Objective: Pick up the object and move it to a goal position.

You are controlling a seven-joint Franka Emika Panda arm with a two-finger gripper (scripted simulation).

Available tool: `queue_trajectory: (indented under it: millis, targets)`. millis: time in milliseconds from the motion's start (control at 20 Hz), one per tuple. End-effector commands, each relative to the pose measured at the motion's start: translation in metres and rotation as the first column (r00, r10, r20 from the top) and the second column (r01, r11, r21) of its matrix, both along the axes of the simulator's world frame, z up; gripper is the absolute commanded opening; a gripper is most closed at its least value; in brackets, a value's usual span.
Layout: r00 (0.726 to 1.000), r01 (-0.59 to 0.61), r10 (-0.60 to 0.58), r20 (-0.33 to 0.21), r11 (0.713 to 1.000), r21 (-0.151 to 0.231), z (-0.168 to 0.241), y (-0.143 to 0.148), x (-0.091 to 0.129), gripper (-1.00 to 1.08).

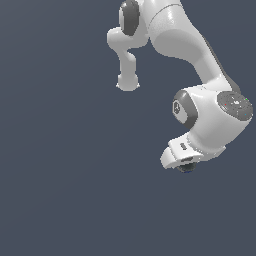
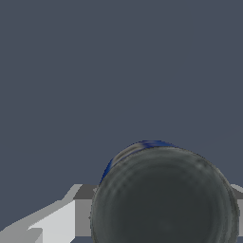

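We record one white Panda arm against a plain dark slate-blue background, with no worktop edge or other fixture distinguishable in either view. In the exterior view the arm descends from the upper edge of the picture, bends at a grey-capped joint, and ends in a white hand section toward the exterior view's right. The pincer sits at the underside of that hand section, largely hidden by the white housing above it. Directly beneath the housing we note a small dark can with a faint blue tint, much smaller than the hand, its upper part tucked under the housing and only its lower curve showing. In the wrist view the same can fills much of the picture as a round dark grey end with a thin strip of the blue side along one edge, sitting immediately in front of the camera. Grey and white finger parts appear on either side of the can, close against its outline. We judge the can to sit between the fingers at the pincer, but the contact surfaces are covered by the can itself, so we cannot tell whether the pincer is pinching it or merely standing spread around it. No other object appears near the pincer.
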State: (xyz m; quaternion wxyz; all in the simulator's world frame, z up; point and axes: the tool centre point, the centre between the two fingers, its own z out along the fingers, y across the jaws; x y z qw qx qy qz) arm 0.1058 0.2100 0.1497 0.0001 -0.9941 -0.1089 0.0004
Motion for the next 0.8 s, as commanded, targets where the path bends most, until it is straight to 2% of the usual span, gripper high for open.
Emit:
queue_trajectory:
  millis: [0,750]
  targets:
    - [1.000,0.001,-0.001,0.001,1.000,0.000,0.006,0.006,0.006,-1.00]
    - [1.000,0.001,-0.001,0.001,1.000,0.000,0.017,0.021,0.019,-1.00]
